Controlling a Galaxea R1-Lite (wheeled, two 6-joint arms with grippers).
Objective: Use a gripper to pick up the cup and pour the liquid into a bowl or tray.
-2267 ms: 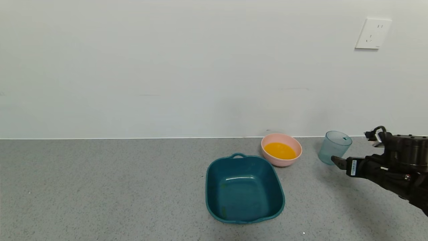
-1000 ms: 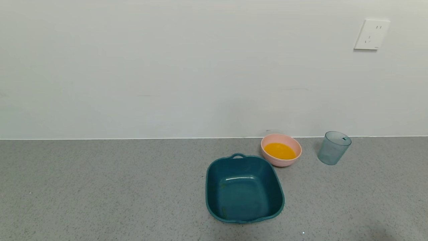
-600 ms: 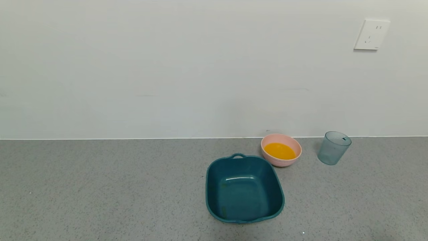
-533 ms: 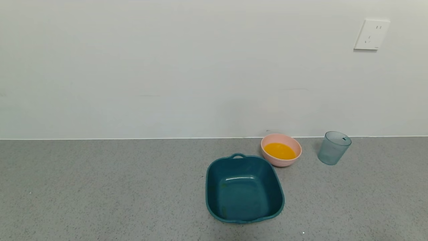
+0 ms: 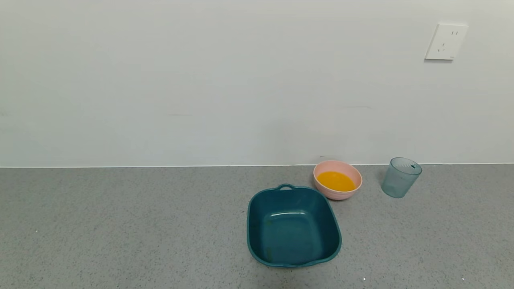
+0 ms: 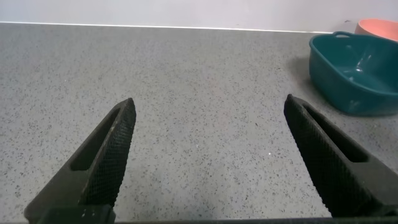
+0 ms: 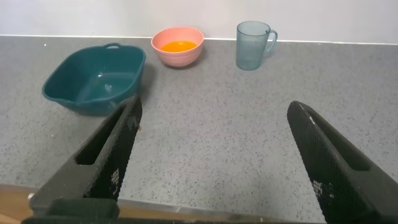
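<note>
The blue-grey cup (image 5: 400, 177) stands upright on the grey counter at the back right, and it looks empty; it also shows in the right wrist view (image 7: 251, 45). The pink bowl (image 5: 338, 191) stands left of it and holds orange-yellow liquid (image 5: 336, 181); it also shows in the right wrist view (image 7: 178, 54). Neither gripper shows in the head view. My right gripper (image 7: 214, 109) is open and empty, high above the counter's front edge, well short of the cup. My left gripper (image 6: 209, 106) is open and empty above bare counter.
A dark teal square tub (image 5: 293, 226) with handles stands in front of the bowl, empty; it shows in the right wrist view (image 7: 94, 81) and the left wrist view (image 6: 354, 71). A white wall with a socket (image 5: 445, 41) runs behind the counter.
My right gripper was beside the cup 2.3 s ago and has drawn back out of the head view. The cup, bowl and tub have not moved.
</note>
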